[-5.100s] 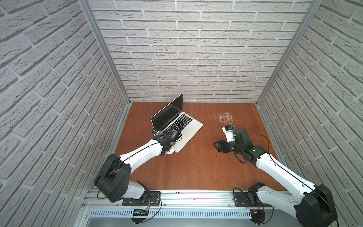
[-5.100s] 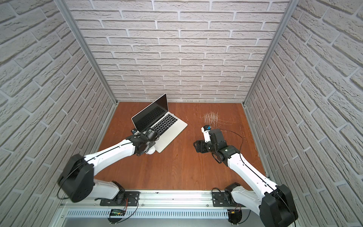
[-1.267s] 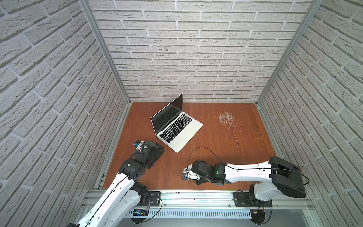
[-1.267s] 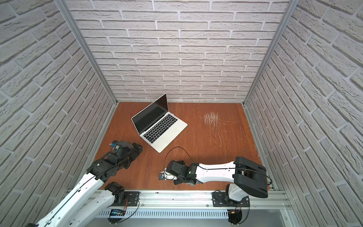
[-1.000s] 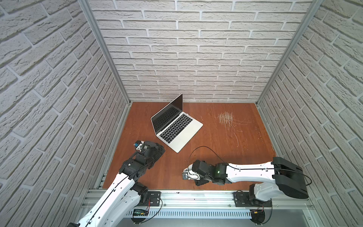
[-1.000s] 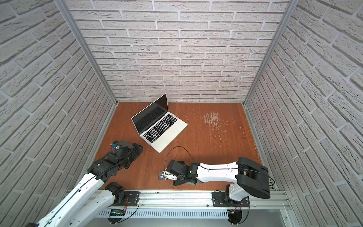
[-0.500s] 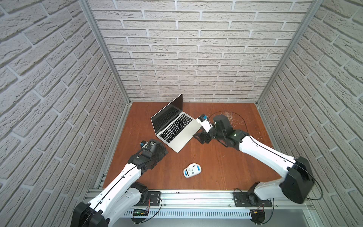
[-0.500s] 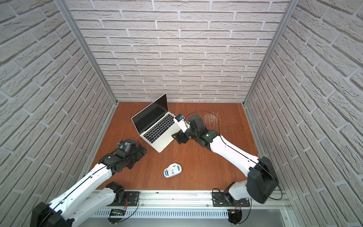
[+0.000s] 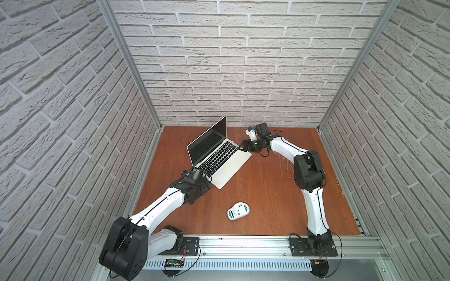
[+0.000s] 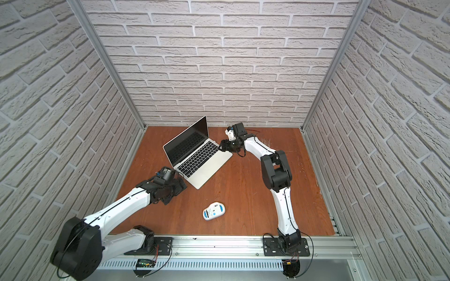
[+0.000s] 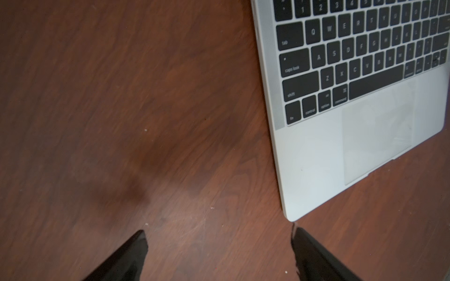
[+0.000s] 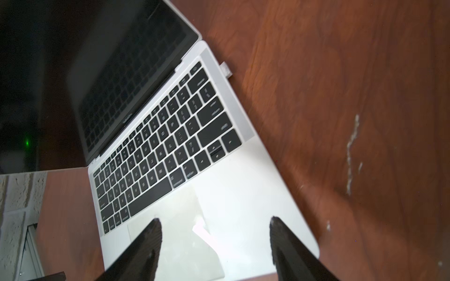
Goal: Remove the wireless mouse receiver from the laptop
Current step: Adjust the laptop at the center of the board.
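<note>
While the reddish-brown desk (image 9: 267, 189) fills the floor between the white brick walls (image 9: 243, 73), the laptop (image 9: 227, 165) is the largest thing standing on it: silver, lid raised, screen dark, keys black. Its nearest corner lies just ahead of the left end effector (image 9: 207, 189), which sits low over the desk with its two black fingers (image 11: 126, 258) spread wide and only bare wood between them. One fingertip is just beside that corner, and whether the two touch I cannot tell. On the far side of the laptop, the right end effector (image 9: 242, 147) hangs over the opposite edge of the base, its fingers (image 12: 287, 243) parted as well and holding nothing. The right wrist view places the trackpad (image 12: 182, 233) and the palm rest directly beneath its tips. A white mouse (image 9: 238, 211) with blue patches lies well apart from both end effectors, back toward the arm bases and roughly between the two arms. Smallest is the receiver (image 12: 226, 69), a short silver stub plugged into the laptop's side edge close to the hinge. It sits well ahead of the right end effector's fingertips, roughly in line with the gap between them, with nothing touching it.
</note>
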Action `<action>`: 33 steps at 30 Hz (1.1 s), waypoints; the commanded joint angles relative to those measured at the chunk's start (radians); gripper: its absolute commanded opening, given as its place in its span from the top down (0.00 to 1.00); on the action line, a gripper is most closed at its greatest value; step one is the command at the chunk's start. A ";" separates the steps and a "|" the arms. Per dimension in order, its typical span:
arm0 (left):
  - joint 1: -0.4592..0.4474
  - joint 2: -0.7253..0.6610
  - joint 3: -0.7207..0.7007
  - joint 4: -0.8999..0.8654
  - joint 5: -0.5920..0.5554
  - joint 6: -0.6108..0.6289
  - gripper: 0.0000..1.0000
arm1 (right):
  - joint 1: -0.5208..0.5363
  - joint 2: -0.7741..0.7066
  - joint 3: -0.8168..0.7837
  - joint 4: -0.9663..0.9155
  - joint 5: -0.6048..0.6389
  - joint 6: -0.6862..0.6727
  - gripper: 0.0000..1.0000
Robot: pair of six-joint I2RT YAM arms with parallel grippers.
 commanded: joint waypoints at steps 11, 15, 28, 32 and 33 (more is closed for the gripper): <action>0.070 0.170 0.061 0.121 0.063 0.082 0.09 | -0.011 0.159 0.172 -0.136 -0.082 0.047 0.31; 0.108 0.223 0.072 0.147 0.088 0.092 0.11 | 0.009 0.134 0.139 -0.184 -0.074 0.011 0.32; 0.143 0.470 0.154 0.272 0.157 0.129 0.23 | 0.120 -0.284 -0.511 0.084 -0.006 0.102 0.32; 0.141 0.514 0.154 0.301 0.180 0.144 0.25 | 0.170 -0.386 -0.647 0.137 0.020 0.126 0.32; 0.138 0.520 0.155 0.304 0.184 0.149 0.25 | 0.183 -0.411 -0.679 0.153 0.027 0.140 0.32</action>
